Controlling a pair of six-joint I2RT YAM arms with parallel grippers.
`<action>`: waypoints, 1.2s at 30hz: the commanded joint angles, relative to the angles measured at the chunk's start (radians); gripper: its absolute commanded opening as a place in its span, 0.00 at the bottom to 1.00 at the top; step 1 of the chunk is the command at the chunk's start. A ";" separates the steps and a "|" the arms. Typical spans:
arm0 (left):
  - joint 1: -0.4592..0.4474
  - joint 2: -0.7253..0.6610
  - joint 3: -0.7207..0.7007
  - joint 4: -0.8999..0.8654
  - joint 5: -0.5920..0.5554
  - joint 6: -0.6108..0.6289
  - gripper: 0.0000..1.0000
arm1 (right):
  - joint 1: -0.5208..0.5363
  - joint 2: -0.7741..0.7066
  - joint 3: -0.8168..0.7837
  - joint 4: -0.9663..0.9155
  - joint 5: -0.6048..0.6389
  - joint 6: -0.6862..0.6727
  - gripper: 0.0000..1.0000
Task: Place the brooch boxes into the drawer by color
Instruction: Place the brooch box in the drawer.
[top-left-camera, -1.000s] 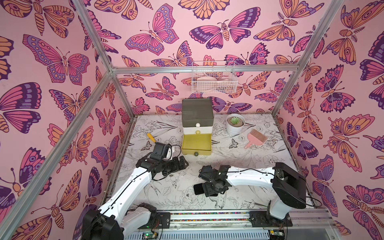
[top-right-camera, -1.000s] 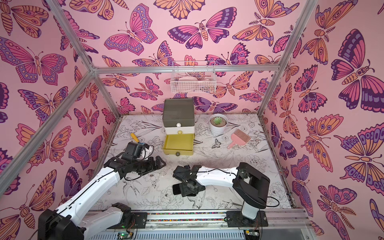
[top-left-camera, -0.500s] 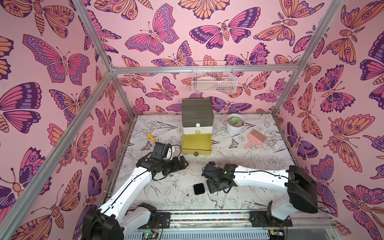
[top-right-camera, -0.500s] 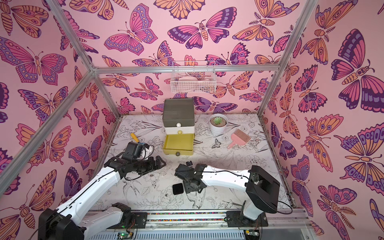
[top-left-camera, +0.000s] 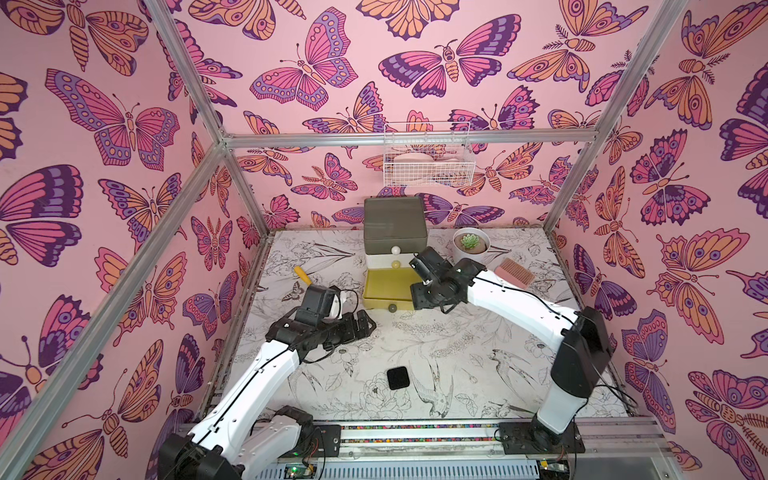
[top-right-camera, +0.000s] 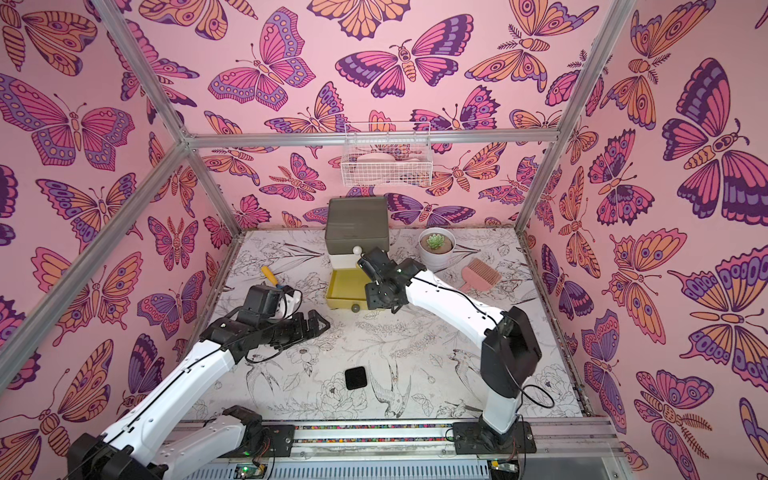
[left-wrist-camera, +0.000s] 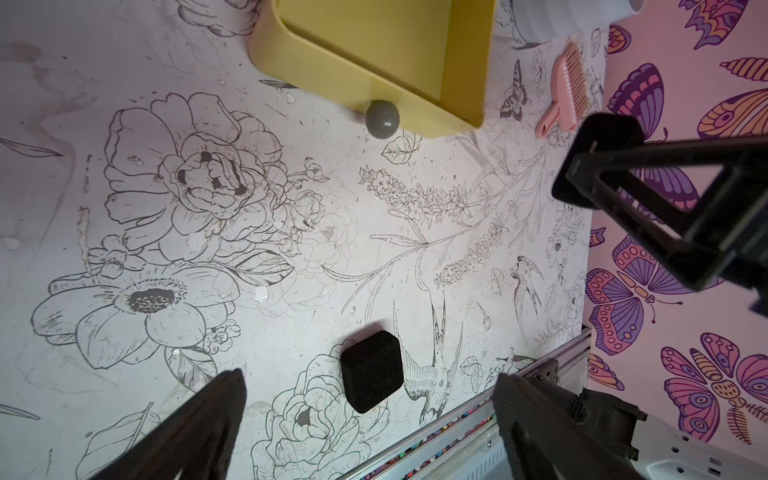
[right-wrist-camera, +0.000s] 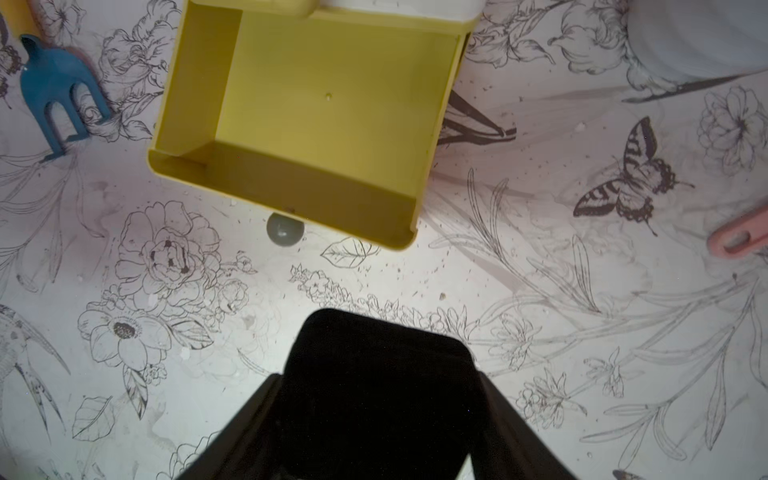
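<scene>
My right tool (right-wrist-camera: 376, 415) has swung to the empty yellow drawer (right-wrist-camera: 291, 183), gripping a black box (right-wrist-camera: 378, 361); another box (top-left-camera: 398, 377) waits; left tool (top-left-camera: 365, 327) wide.

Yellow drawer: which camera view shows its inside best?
The right wrist view: it looks down into the yellow drawer, and nearly its whole floor shows, bare. In both top views the drawer is small and the right arm covers one side. The left wrist view shows only its front part.

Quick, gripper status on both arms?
Left gripper: open, empty.
Right gripper: fingers closed on a small black velvety square box.
</scene>
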 joint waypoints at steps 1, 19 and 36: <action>-0.003 -0.027 0.003 0.003 -0.012 -0.016 1.00 | -0.019 0.089 0.105 -0.032 -0.014 -0.073 0.62; -0.003 -0.060 -0.042 0.003 0.006 -0.027 1.00 | -0.039 0.282 0.176 0.170 0.076 -0.087 0.62; -0.003 -0.052 -0.057 0.004 0.016 -0.021 1.00 | -0.046 0.315 0.044 0.311 0.086 -0.030 0.64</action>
